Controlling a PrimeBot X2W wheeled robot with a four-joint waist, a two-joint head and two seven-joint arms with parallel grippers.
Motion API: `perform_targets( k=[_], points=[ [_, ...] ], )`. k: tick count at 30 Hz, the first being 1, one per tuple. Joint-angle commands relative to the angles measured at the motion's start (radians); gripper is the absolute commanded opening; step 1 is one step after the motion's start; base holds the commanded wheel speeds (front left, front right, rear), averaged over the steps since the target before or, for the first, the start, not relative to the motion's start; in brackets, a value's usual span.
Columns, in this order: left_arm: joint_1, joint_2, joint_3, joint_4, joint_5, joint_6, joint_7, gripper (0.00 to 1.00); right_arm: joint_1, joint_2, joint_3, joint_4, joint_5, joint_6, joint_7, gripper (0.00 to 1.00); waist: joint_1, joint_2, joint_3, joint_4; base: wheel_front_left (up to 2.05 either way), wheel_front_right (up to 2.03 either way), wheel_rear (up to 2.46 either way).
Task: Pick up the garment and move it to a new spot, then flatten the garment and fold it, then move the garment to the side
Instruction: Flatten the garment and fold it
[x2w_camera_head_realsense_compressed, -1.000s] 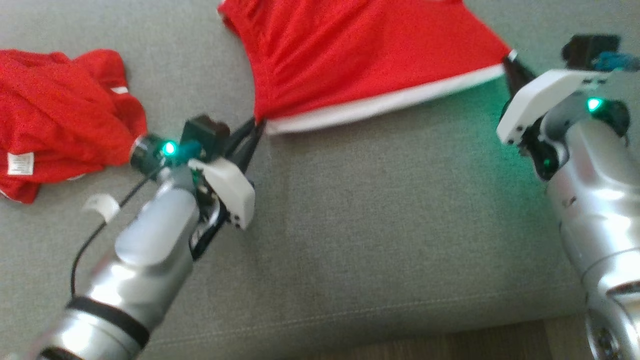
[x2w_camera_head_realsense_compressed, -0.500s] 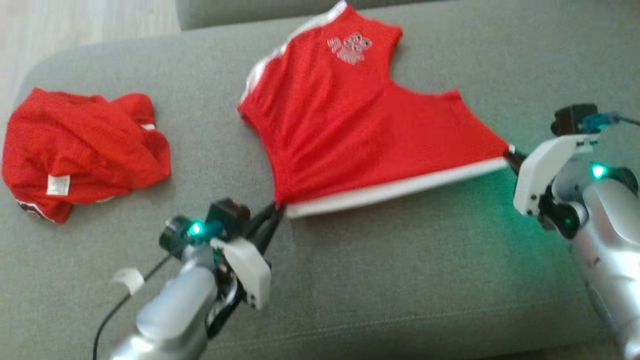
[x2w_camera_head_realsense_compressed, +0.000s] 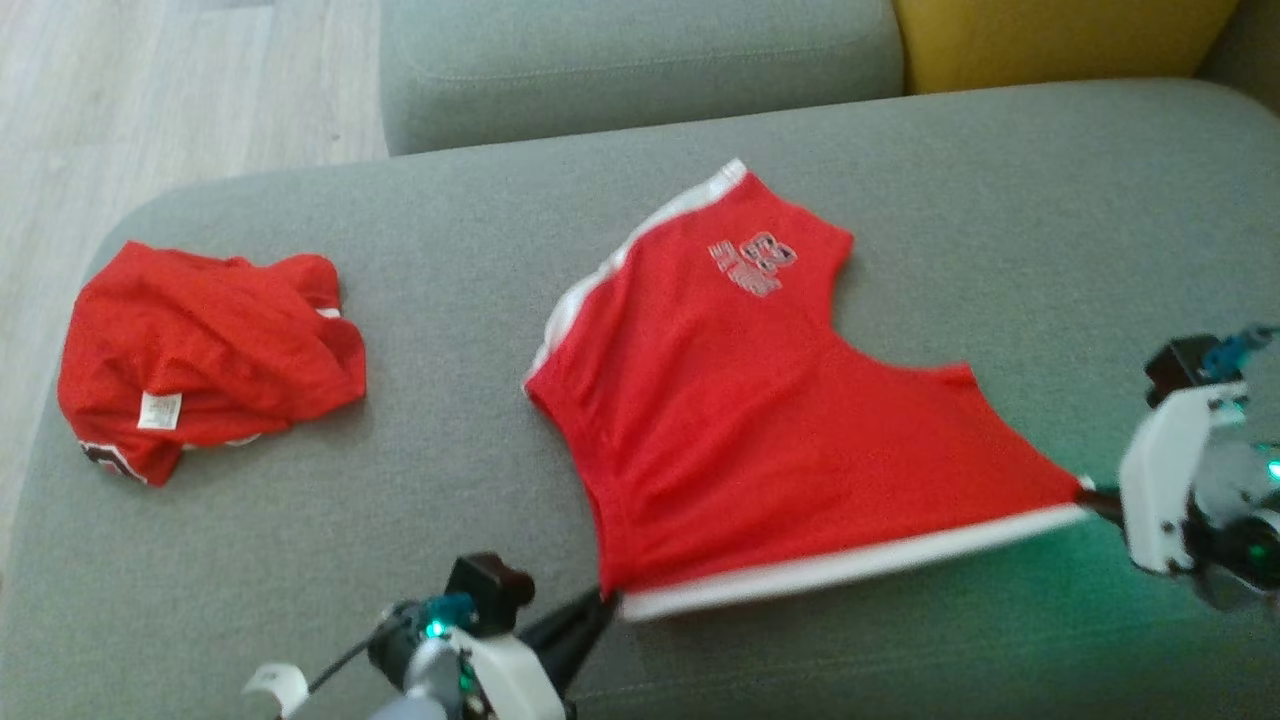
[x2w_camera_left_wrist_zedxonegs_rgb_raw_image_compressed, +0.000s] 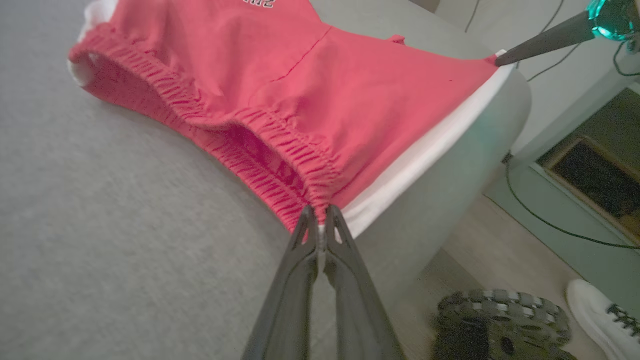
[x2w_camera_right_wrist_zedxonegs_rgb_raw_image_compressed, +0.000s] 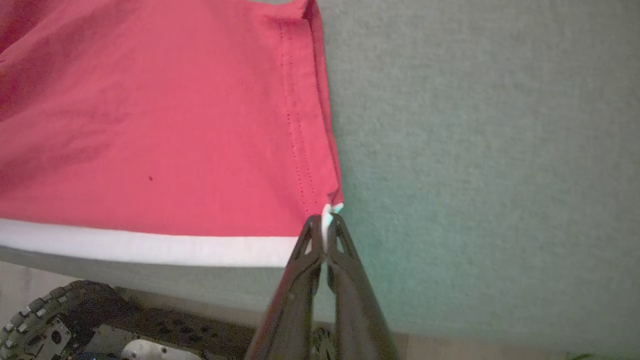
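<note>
- The pinches are looking thin: the left gripper (x2w_camera_left_wrist_zedxonegs_rgb_raw_image_compressed: 318, 220) is clamped shut on just the corner where the elastic waistband (x2w_camera_left_wrist_zedxonegs_rgb_raw_image_compressed: 280, 140) is meeting the white side stripe (x2w_camera_left_wrist_zedxonegs_rgb_raw_image_compressed: 425, 150), so a sharp tug could be slipping that corner out
- The right gripper (x2w_camera_right_wrist_zedxonegs_rgb_raw_image_compressed: 326, 225) is likewise closed on only the very tip of the leg hem (x2w_camera_right_wrist_zedxonegs_rgb_raw_image_compressed: 305, 125); if the arms are spreading unevenly, this tip is probably the first to be pulling free, and the cloth would be collapsing into folds
- The stripe edge is hanging taut between the two pinches near the front edge of the sofa seat (x2w_camera_head_realsense_compressed: 480, 520); letting go this close to the edge is risking the cloth sliding off toward the floor
- Too much tension is also a risk for flattening, since the waistband is gaping open in the left wrist view and may be setting down creased
- The garment (x2w_camera_head_realsense_compressed: 760, 420) is lying in the centre of the head view, fanning toward the upper middle of the frame from both grippers, which are sitting at its lower-left and lower-right corners
- A second red garment (x2w_camera_head_realsense_compressed: 200, 370) is lying crumpled at the left of the frame, well apart
</note>
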Motion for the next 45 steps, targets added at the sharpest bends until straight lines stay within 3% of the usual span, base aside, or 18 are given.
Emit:
perform_targets(
  k=[1,10,17,22,27,37,45],
  points=[
    [-0.012,0.041,0.016,-0.053,-0.025,-0.005,0.017,0.00,0.020,-0.063,-0.021,-0.067,0.004,0.000,0.048,0.00,0.0001,-0.0001,-0.008,0.003,0.00,0.00,0.00],
    [0.035,0.129,-0.061,-0.256,-0.138,-0.006,0.124,0.00,0.179,-0.124,-0.166,-0.324,-0.024,0.000,0.305,0.00,0.0001,-0.0001,-0.012,0.018,0.00,0.00,0.00],
    [-0.013,0.145,-0.017,-0.342,-0.194,0.001,0.149,0.00,0.127,-0.023,-0.286,-0.475,-0.112,0.000,0.382,0.00,0.0001,-0.0001,0.019,0.035,0.00,0.00,0.00],
    [-0.054,0.134,0.030,-0.356,-0.258,0.000,0.158,0.00,0.033,0.031,-0.306,-0.494,-0.170,0.000,0.406,0.00,0.0001,-0.0001,0.067,0.056,0.00,0.00,0.00],
    [-0.145,0.118,0.051,-0.347,-0.268,-0.003,0.158,0.00,-0.120,0.083,-0.316,-0.452,-0.235,0.000,0.390,0.00,0.0001,-0.0001,0.137,0.096,0.00,0.00,0.00],
    [-0.321,0.045,0.036,-0.283,-0.288,-0.006,0.096,0.00,-0.445,0.192,-0.286,-0.195,-0.382,0.000,0.279,0.00,0.0001,-0.0001,0.282,0.207,0.00,0.00,0.00],
    [-0.390,0.009,-0.031,-0.239,-0.324,-0.006,0.016,0.00,-0.575,0.216,-0.292,0.001,-0.463,0.000,0.178,0.00,0.0001,-0.0001,0.332,0.285,0.00,0.00,0.00]
  ],
)
